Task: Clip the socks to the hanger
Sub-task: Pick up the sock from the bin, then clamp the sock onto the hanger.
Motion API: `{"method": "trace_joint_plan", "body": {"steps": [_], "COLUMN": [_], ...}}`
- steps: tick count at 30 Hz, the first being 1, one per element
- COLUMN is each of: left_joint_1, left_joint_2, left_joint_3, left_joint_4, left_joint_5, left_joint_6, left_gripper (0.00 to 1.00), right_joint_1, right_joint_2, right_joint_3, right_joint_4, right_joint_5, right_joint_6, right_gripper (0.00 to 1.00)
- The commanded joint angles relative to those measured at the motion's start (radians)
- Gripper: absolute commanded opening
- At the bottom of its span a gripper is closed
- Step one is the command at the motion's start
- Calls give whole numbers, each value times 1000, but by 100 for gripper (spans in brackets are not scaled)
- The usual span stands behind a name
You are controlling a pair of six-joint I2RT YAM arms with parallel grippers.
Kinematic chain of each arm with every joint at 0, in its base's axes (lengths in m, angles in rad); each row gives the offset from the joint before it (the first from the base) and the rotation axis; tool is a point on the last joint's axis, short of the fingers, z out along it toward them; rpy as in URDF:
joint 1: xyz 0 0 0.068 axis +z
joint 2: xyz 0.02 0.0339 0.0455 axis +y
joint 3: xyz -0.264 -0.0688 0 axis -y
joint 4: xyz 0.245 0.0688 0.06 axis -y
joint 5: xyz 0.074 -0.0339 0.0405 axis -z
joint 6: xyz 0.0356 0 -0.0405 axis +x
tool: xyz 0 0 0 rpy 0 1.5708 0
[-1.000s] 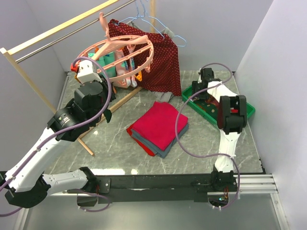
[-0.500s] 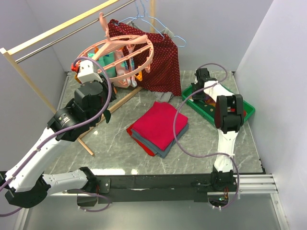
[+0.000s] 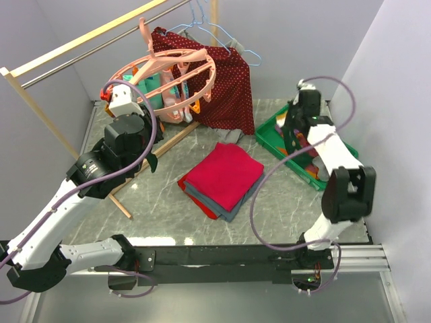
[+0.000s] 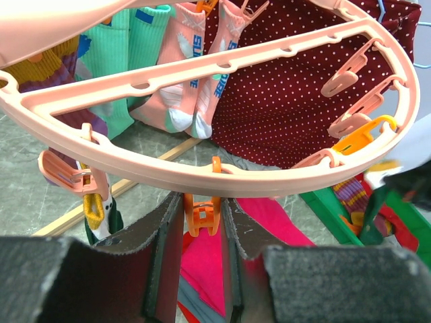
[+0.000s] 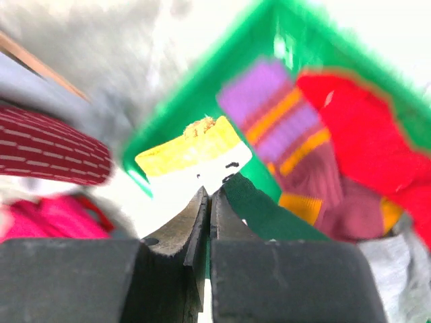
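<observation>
The pink round hanger [image 3: 202, 79] hangs from the rack at the back left, and its ring [image 4: 283, 180] fills the left wrist view. My left gripper [image 4: 202, 205] is shut on an orange clip [image 4: 201, 217] under that ring. Mint and pink socks [image 4: 188, 74] hang clipped behind, and a yellow, white and green sock [image 4: 98, 210] hangs at the left. My right gripper [image 5: 210, 195] is shut on a dark green sock [image 5: 269, 210] with a white and yellow cuff, above the green tray [image 3: 267, 138]. Purple-striped, maroon and red socks [image 5: 316, 141] lie in the tray.
A folded red and grey cloth stack [image 3: 222, 178] lies mid-table. A dark red dotted garment [image 3: 229, 91] and light-blue wire hangers [image 3: 222, 30] hang at the back. A wooden rack [image 3: 87, 39] with its leg [image 3: 151, 158] stands at the left. Grey walls close in on both sides.
My right gripper has shut on the dark green sock and risen from the tray, its arm swinging up and to the right. The left arm has not moved.
</observation>
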Motion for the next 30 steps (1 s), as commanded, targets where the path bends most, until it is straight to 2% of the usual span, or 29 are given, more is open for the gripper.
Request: {"method": "trace_joint_plan", "body": {"steps": [1,5,8,9,10,13,18,22,26,30], "left_joint_1": [2,2,2,4,2,2,2,4,2,2], "left_joint_2": [-15,-15,-15,-18,-17,-17,-8,-14,-14,-15], "left_joint_3": [5,9,9,9,9,6,12,6,9,6], "left_joint_4": [8,13,16,19,22,31,33,45,44,45], "left_joint_5": [15,25,30,30,32,39,50,55,58,74], "left_joint_6": [14,15,17,20,18,21,18,15,12,3], "left_gripper": [1,1,1,1,1,1,1,1,1,1], "right_joint_1": [-10,-11,-11,-10,-10,8,97,255,372,473], "right_joint_2": [-140,-247,-350,-367,-382,-413,-450,-438,-374,-294], "right_joint_3": [-48,-78,-109,-129,-143,-181,-259,-299,-341,-307], "right_joint_4": [130,202,277,302,328,411,552,654,873,917], "right_joint_5": [-52,-190,-356,-394,-503,-615,-704,-738,-757,-738], "right_joint_6": [17,-8,5,18,63,141,227,305,442,485], "right_gripper": [0,0,0,0,0,0,0,0,0,0]}}
